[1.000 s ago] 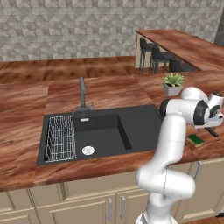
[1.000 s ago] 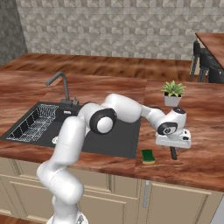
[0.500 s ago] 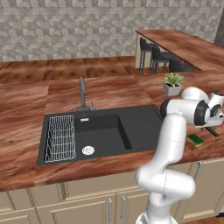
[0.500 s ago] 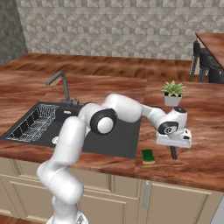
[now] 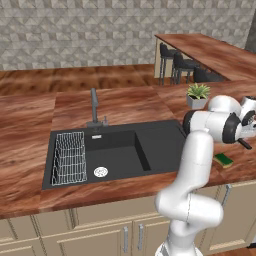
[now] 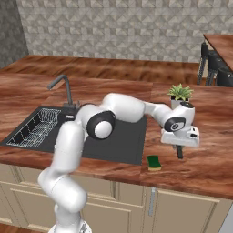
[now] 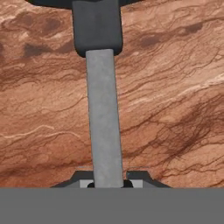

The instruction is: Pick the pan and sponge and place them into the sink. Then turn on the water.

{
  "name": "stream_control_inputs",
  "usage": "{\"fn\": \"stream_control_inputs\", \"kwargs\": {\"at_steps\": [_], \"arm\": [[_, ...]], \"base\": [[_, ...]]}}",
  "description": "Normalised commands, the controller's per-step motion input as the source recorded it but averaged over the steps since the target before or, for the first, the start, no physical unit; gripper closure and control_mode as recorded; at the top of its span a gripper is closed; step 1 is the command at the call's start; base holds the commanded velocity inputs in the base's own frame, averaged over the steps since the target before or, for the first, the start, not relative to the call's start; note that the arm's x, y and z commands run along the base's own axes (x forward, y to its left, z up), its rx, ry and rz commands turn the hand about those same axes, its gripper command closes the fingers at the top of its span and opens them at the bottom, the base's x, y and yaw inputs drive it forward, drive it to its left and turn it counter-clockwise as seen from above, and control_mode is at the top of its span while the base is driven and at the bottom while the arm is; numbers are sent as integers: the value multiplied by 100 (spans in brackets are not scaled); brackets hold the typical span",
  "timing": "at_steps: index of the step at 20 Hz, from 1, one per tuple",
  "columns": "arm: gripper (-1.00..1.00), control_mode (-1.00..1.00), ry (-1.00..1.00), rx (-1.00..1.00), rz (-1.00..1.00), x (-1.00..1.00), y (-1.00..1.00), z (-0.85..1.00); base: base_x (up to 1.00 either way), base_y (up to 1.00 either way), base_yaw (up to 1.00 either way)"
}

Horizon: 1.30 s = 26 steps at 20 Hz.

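My gripper is shut on the pan's long grey handle, which runs up the hand view to the dark pan at the top edge. Seen from the right base, the gripper points down at the wooden counter right of the sink, and the handle's dark end sticks out below the hand. The hand hides the pan's body there. The yellow and green sponge lies just left of the hand, near the counter's front edge. The left base view shows the sponge and the handle's tip.
A wire rack sits in the left of the black sink, and a silver drain shows on the basin floor. The dark faucet stands behind the basin, with no stream from it. A potted plant stands just behind the hand.
The jaws have closed on the pan's handle. The arm has risen slightly, and the sponge has stayed where it was.
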Motion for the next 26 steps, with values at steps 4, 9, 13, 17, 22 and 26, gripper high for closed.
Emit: {"fn": "stream_control_inputs", "kwargs": {"at_steps": [4,9,13,17,22,26], "arm": [[100,-100,-2,0,1,-21,30,28],[100,-100,-4,0,7,-21,33,22],[100,-100,-4,0,8,-18,32,22],[100,-100,-5,0,7,-18,24,31],[100,-100,-3,-1,6,-13,22,34],[100,-100,-2,-1,5,-10,23,34]], "base": [[0,0,0],[0,0,0],[0,0,0],[0,0,0],[0,0,0],[0,0,0]]}}
